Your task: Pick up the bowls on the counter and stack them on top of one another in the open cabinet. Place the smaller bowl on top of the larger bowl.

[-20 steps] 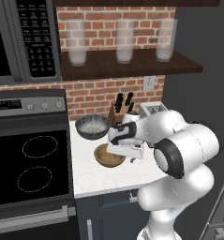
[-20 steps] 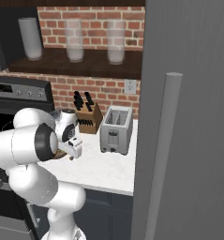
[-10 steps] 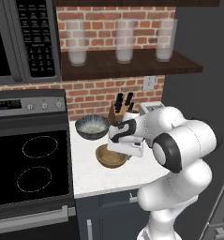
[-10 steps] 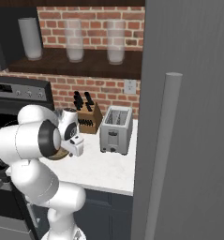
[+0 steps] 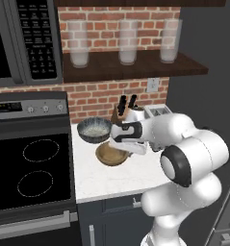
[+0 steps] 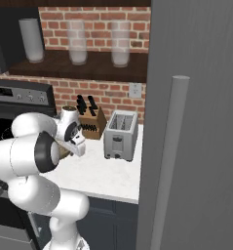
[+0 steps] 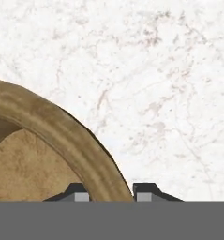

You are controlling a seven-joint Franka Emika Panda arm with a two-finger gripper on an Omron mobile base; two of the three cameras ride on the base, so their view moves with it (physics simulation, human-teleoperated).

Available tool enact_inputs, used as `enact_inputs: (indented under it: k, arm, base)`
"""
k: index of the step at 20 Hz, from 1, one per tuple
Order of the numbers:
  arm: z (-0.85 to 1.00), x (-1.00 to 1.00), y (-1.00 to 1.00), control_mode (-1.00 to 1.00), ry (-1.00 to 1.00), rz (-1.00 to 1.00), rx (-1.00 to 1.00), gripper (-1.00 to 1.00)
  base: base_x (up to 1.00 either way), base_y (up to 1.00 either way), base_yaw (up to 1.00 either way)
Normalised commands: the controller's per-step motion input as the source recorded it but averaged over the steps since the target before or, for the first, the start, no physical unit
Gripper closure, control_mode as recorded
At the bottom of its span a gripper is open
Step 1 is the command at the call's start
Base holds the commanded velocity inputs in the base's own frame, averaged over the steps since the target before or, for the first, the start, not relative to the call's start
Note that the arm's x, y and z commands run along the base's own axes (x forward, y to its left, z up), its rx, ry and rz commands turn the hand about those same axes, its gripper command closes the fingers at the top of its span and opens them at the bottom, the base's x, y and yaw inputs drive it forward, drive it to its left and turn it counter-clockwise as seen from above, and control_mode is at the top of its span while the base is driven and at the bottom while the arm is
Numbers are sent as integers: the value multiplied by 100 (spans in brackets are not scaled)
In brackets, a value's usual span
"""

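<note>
The smaller bowl (image 5: pixel 109 154), of tan wood, is just off the white marble counter (image 5: pixel 116 180). My gripper (image 5: pixel 128 151) lifts it by its right rim. In the hand view that rim (image 7: pixel 48 126) runs between the two fingertips, and my gripper (image 7: pixel 111 192) is shut on it, with marble counter (image 7: pixel 155 70) beyond. The larger bowl (image 5: pixel 94 129), dark grey-blue with a pale speckled inside, stands just behind and to the left, against the brick wall. The open cabinet (image 5: pixel 135 67) is the dark wooden shelf above, also seen as a shelf board (image 6: pixel 88 68) in the right base view.
Three glass jars (image 5: pixel 127 43) stand on the shelf. A knife block (image 6: pixel 88 124) and a toaster (image 6: pixel 120 141) sit at the back of the counter. The black stovetop (image 5: pixel 34 173) lies left, under the microwave (image 5: pixel 20 43). A tall grey panel (image 6: pixel 196 122) stands at the right.
The jaws have closed from wide open onto the wooden bowl's rim. The arm has shifted a little; the wooden bowl has risen with it, and the larger bowl stays where it was.
</note>
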Motion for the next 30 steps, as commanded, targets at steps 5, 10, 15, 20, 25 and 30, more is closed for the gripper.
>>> enact_inputs:
  k: [5,10,15,20,25,30]
  arm:
    - [89,-3,30,-100,-40,-17,-1,100]
    - [64,37,29,-100,-20,-31,0,100]
    - [55,74,30,-100,-5,-31,-1,100]
    - [41,85,44,-100,0,-25,-4,100]
    - [-1,63,16,-100,0,-18,-6,100]
    - [-16,54,1,-100,3,-19,-6,100]
  base:
    - [0,0,0]
    - [0,0,0]
    - [0,0,0]
    - [0,0,0]
    - [0,0,0]
    - [0,0,0]
